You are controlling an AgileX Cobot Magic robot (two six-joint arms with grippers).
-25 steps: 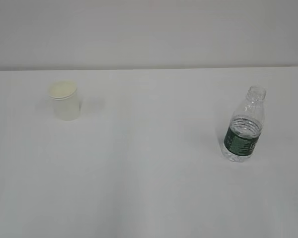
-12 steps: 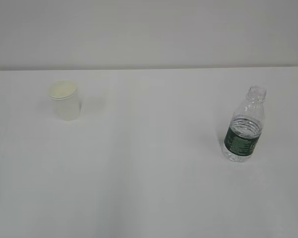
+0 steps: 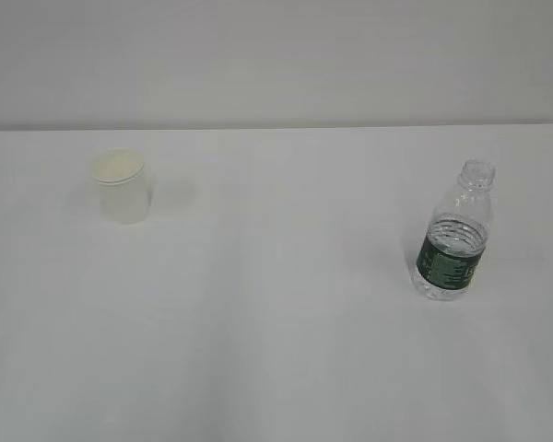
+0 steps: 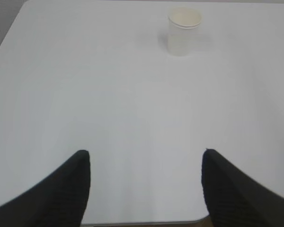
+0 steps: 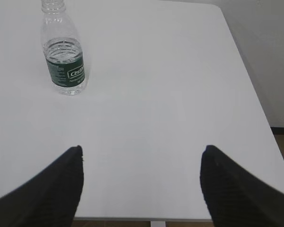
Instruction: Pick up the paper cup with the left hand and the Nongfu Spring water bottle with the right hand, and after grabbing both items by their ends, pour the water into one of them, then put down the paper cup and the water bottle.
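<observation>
Cup (image 3: 122, 187), bottle (image 3: 452, 245) upright, well apart.

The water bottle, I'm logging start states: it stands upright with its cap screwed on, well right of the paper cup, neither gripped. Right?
Not quite. The water bottle has no cap; the exterior view shows its neck open. The rest holds: it stands upright, well right of the paper cup, and neither is gripped.
</observation>
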